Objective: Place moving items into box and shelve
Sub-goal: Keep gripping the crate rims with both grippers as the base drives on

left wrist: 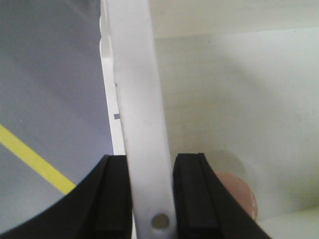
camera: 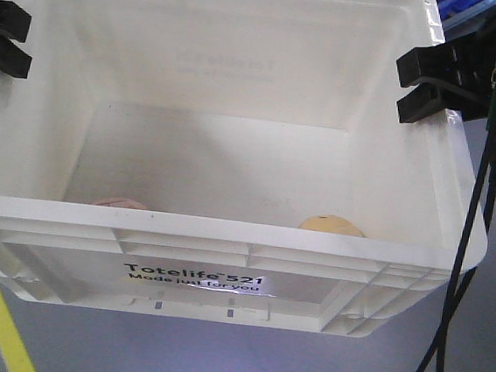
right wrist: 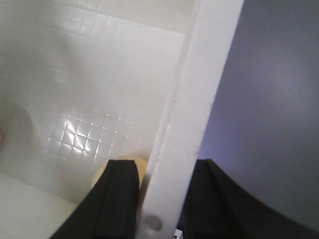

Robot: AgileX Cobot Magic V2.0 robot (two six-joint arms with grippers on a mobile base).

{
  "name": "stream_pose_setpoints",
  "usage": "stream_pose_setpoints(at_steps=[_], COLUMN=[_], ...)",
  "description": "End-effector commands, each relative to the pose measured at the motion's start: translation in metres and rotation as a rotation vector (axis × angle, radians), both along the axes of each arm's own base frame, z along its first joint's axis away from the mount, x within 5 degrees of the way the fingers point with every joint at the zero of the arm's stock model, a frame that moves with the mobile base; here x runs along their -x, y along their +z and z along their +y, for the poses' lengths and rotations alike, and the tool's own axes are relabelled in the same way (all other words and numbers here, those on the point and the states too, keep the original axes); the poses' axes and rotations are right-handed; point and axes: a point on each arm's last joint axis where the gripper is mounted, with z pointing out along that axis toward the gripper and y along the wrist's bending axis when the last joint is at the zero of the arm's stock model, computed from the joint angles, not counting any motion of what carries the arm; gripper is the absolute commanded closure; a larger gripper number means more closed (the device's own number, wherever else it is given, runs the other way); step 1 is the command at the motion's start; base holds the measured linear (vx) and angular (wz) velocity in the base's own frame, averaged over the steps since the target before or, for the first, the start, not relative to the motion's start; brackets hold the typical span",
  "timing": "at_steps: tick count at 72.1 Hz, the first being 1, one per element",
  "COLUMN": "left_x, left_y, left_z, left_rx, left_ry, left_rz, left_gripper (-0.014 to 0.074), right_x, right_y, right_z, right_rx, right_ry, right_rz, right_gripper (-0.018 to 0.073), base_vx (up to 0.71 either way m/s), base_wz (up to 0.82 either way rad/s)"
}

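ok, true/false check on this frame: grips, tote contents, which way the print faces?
1. The left pincer and the right pincer are each shut on a side rim of the tote. True.
2. The tote is empty. False: a pinkish lump and a yellow lump lie on its floor.
3. The pinkish lump lies on the left pincer's side. True.
4. The label sits on the far wall. False: the Totelife print is on the near outer wall, facing the front camera.
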Motion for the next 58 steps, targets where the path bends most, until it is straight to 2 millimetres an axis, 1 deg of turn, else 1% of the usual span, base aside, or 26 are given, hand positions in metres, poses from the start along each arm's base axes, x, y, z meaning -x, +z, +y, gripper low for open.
stream_pose_setpoints(at_steps=[1,58], left_x=[0.0042,0.0042], left_y=[0.0297,0.0297], left_z=[-0.0006,-0.0006], left_rx=[0.050,0.050], left_ry=[0.013,0.013], left_rz=[-0.192,-0.192], left_gripper=[0.0613,0.0613], right_x=[0.0127,0.0126], right_y=[0.0247,0.0247], right_z=[-0.0020,-0.0021], right_rx=[-0.044,-0.044], right_ry=[0.031,0.031], right_rz=[-0.105,-0.105], right_gripper=[0.0571,0.0571], base_vx=[0.37,0.33], base_wz=[-0.63,-0.58])
